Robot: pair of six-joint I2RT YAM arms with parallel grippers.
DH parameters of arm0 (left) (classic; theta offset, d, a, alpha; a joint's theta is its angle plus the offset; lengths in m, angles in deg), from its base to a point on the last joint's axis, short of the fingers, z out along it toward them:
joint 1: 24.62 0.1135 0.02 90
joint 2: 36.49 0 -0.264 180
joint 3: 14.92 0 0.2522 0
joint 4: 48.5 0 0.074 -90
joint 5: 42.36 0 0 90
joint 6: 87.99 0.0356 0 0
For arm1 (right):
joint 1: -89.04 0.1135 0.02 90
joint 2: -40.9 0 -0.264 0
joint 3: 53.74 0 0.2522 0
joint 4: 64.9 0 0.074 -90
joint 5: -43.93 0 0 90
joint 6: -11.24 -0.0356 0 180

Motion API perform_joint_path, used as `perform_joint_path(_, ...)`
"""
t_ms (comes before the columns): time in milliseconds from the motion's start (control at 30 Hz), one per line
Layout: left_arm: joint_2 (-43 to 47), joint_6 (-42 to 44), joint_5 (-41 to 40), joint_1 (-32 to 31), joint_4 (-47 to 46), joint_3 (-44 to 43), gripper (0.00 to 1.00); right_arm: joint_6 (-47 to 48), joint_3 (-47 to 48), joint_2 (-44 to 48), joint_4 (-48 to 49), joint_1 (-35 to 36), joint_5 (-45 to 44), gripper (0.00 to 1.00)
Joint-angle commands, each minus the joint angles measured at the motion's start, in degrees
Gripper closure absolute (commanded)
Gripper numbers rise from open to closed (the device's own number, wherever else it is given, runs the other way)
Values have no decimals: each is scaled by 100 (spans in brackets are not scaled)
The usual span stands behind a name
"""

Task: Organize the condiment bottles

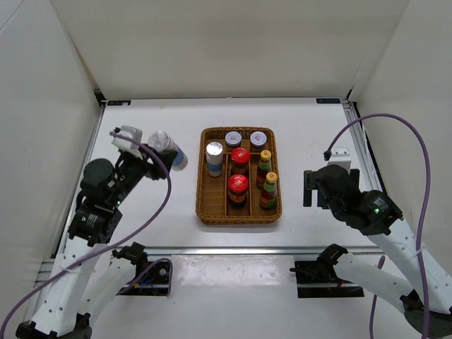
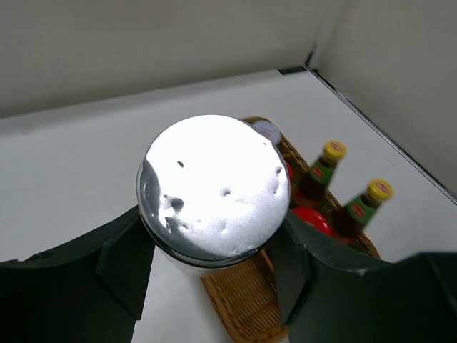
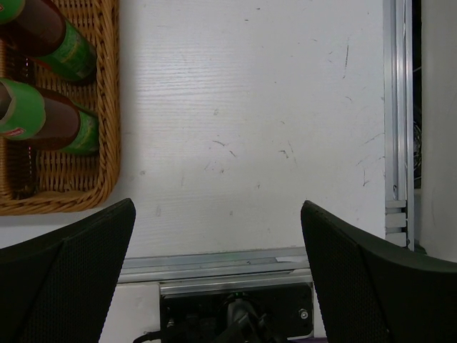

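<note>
Top external view: the held shaker (image 1: 162, 141), white with a silver cap, sits off the bench (image 1: 141, 212) surface in the left half, about midway between the far and near edges. The left tool (image 2: 211, 246) is clamped on it just under the cap, one finger (image 2: 118, 268) on each side.

Orientation: the shaker's long axis is closer to horizontal than vertical. The cap leans toward the left edge and the base toward the middle of the bench. It is tipped well over.

Governing relation: the wicker tray (image 1: 203, 212) stands at the middle of the bench, directly toward the right edge from the held shaker and near it. Its long axis runs far edge to near edge. The second shaker (image 1: 214, 155) stands upright in the tray's left compartment. Wicker shows bare on its near side, which is judged the likely seat for the held one.

Other contents: the lilac-lidded jars (image 1: 233, 138), red-lidded jars (image 1: 240, 158) and sauce bottles (image 1: 265, 167) stand upright in the tray.

The left arm is nearer that compartment. The right tool (image 3: 218, 221), fingers spread and holding nothing, hangs beyond the tray's right side.
</note>
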Motion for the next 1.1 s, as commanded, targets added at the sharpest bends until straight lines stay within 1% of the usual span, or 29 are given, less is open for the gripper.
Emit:
perform_joint_path(0, 651, -702, 752, -47, 189, 530, 89, 74, -30, -5, 136, 54, 8, 0)
perform_joint_path(100, 1293, -905, 621, -47, -39, 1234, 89, 74, -30, -5, 136, 54, 8, 0)
perform_joint_path(200, 1313, -854, 682, -47, -163, 1465, 89, 74, -30, -5, 189, 54, 8, 0)
perform_joint_path(300, 769, -853, 1112, -47, -364, 1466, 89, 126, -30, -5, 189, 54, 8, 0)
perform_joint_path(367, 348, -853, 1201, -117, -679, 1466, 89, 126, -30, -66, 189, 54, 60, 0)
perform_joint_path(500, -137, -722, 833, -459, -1408, 1685, 89, 179, -30, -197, 242, 106, 131, 0)
perform_joint_path(600, -681, -660, 630, -731, -1411, 1685, 89, 179, -30, -251, 242, 159, 131, 0)
perform_joint_path(767, -972, -607, 252, -1258, -2068, 2168, 89, 179, -30, -251, 242, 159, 131, 0)
perform_joint_path(800, -973, -607, 95, -1312, -2131, 2169, 89, 179, -30, -251, 242, 159, 131, 0)
perform_joint_path(900, -1236, -607, -38, -1443, -2490, 2309, 89, 179, -30, -128, 242, 159, 131, 0)
perform_joint_path(1067, -1746, -502, -91, -1566, -2817, 2441, 89, 179, -30, -180, 242, 159, 131, 0)
